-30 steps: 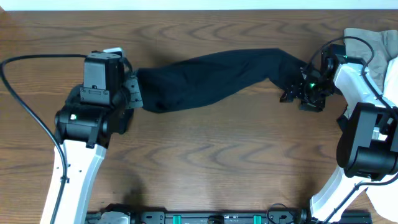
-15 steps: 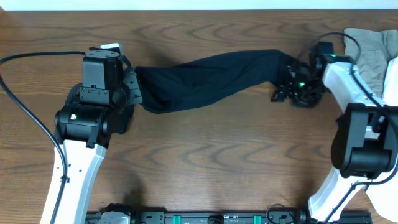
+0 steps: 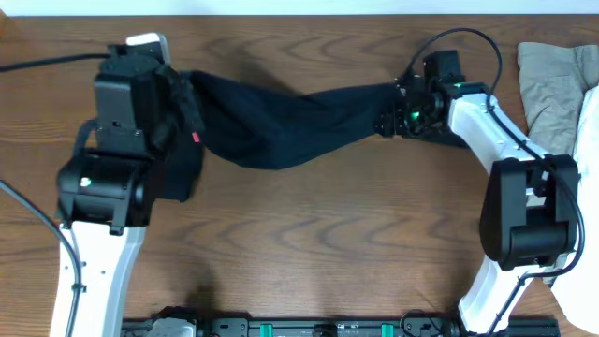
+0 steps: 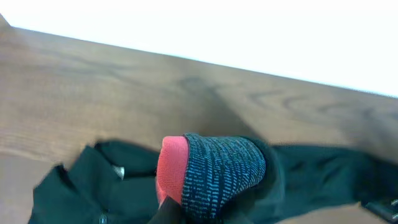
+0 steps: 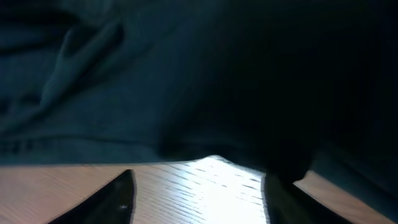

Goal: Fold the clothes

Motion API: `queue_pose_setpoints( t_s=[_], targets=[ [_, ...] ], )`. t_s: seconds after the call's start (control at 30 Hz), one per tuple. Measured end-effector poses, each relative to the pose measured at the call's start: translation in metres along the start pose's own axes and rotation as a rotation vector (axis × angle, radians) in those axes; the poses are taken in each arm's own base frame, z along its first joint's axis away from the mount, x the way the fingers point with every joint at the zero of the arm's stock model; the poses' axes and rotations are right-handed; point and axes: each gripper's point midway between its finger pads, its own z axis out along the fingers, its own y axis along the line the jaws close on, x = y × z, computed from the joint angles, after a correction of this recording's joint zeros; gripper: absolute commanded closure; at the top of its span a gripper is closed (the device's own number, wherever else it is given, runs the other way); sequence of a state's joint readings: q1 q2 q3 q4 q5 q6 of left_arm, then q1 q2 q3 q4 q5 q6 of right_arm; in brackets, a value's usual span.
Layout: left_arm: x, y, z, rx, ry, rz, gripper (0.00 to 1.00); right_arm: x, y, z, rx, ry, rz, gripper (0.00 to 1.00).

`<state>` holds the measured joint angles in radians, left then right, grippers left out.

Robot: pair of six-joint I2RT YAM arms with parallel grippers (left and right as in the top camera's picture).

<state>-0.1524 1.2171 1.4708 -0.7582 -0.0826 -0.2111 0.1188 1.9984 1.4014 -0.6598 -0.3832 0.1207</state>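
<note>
Both arms have moved toward the far edge of the brown wooden table (image 3: 309, 243) since the earlier overhead view. The right gripper (image 3: 391, 120) has also come inward, toward the middle of the table. The long thin black fabric pants (image 3: 281, 126) therefore span a shorter way than before, and they now sag in a curve where earlier they lay more stretched.

The pants lie across the far half of the table, from its left part to right of its middle. They look light, soft and limp. I judge that they keep no shape by themselves and follow every pull, so one end drags the other. The best place to hold is the grey knit waistband (image 4: 217, 177) with its red-orange edge (image 4: 171, 165), because it is thicker and slips less than the thin legs. The leg ends are the second good place.

The left gripper (image 3: 184, 105) appears clenched on this waistband, which bunches up directly in front of its camera. The fingers themselves are hardly seen, so this is my judgement. The right gripper looks released: its dark fingers (image 5: 119, 193) stand wide apart with bare wood between them, and the black cloth lies just beyond the tips.

A khaki fabric garment (image 3: 552, 80) and a white cloth piece (image 3: 590, 131) wait at the right edge of the table, not touched.
</note>
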Motion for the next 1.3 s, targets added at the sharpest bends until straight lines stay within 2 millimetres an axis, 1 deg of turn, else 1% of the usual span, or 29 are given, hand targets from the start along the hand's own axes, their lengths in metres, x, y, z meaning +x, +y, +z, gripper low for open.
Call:
queue_pose_setpoints(
  t_s=[0.1, 0.17, 0.23, 0.33, 0.4, 0.5, 0.63, 0.73, 0.8, 0.93, 1.0, 1.07, 1.1, 1.13, 1.2, 1.27, 1.3],
  targets=[
    [-0.012, -0.002, -0.009, 0.01, -0.035, -0.007, 0.94, 0.001, 0.013, 0.006, -0.011, 0.003, -0.031, 0.42],
    [-0.015, -0.003, -0.01, 0.012, -0.042, -0.008, 0.94, 0.003, 0.023, 0.012, -0.019, 0.009, -0.061, 0.42],
    [-0.016, -0.003, -0.01, 0.013, -0.046, -0.01, 0.94, 0.008, 0.033, 0.02, -0.028, 0.024, -0.095, 0.54],
    [-0.016, -0.003, -0.01, 0.014, -0.048, -0.017, 0.94, 0.017, 0.048, 0.032, -0.047, 0.057, -0.131, 0.59],
    [-0.016, -0.003, -0.01, 0.014, -0.048, -0.021, 0.94, 0.027, 0.063, 0.041, -0.09, 0.085, -0.179, 0.64],
    [-0.016, -0.003, -0.01, 0.014, -0.048, -0.026, 0.94, 0.037, 0.089, 0.046, -0.18, 0.107, -0.273, 0.69],
    [-0.016, -0.003, -0.01, 0.014, -0.048, -0.028, 0.94, 0.052, 0.125, 0.047, -0.299, 0.128, -0.4, 0.7],
    [-0.017, -0.003, -0.01, 0.014, -0.048, -0.029, 0.94, 0.058, 0.145, 0.051, -0.329, 0.119, -0.489, 0.71],
    [-0.017, -0.003, -0.01, 0.014, -0.048, -0.033, 0.94, 0.058, 0.153, 0.056, -0.307, 0.1, -0.539, 0.71],
    [-0.017, -0.003, -0.01, 0.015, -0.049, -0.04, 0.94, 0.049, 0.155, 0.075, -0.206, 0.042, -0.588, 0.77],
    [-0.017, -0.003, -0.01, 0.015, -0.05, -0.045, 0.94, 0.041, 0.148, 0.087, -0.143, 0.013, -0.578, 0.79],
    [-0.017, -0.003, -0.01, 0.015, -0.048, -0.048, 0.94, 0.032, 0.138, 0.098, -0.086, -0.016, -0.543, 0.79],
    [-0.016, -0.003, -0.01, 0.014, -0.046, -0.051, 0.94, 0.022, 0.134, 0.097, -0.05, -0.053, -0.53, 0.78],
    [-0.015, -0.003, -0.01, 0.014, -0.044, -0.051, 0.94, 0.016, 0.131, 0.097, -0.032, -0.073, -0.518, 0.77],
    [-0.014, -0.002, -0.01, 0.012, -0.038, -0.053, 0.94, -0.001, 0.119, 0.095, 0.011, -0.127, -0.484, 0.75],
    [-0.013, -0.002, -0.01, 0.01, -0.032, -0.052, 0.94, -0.01, 0.106, 0.092, 0.033, -0.148, -0.448, 0.74],
    [-0.012, -0.002, -0.01, 0.009, -0.028, -0.052, 0.94, -0.014, 0.099, 0.09, 0.041, -0.154, -0.424, 0.72]
  ],
)
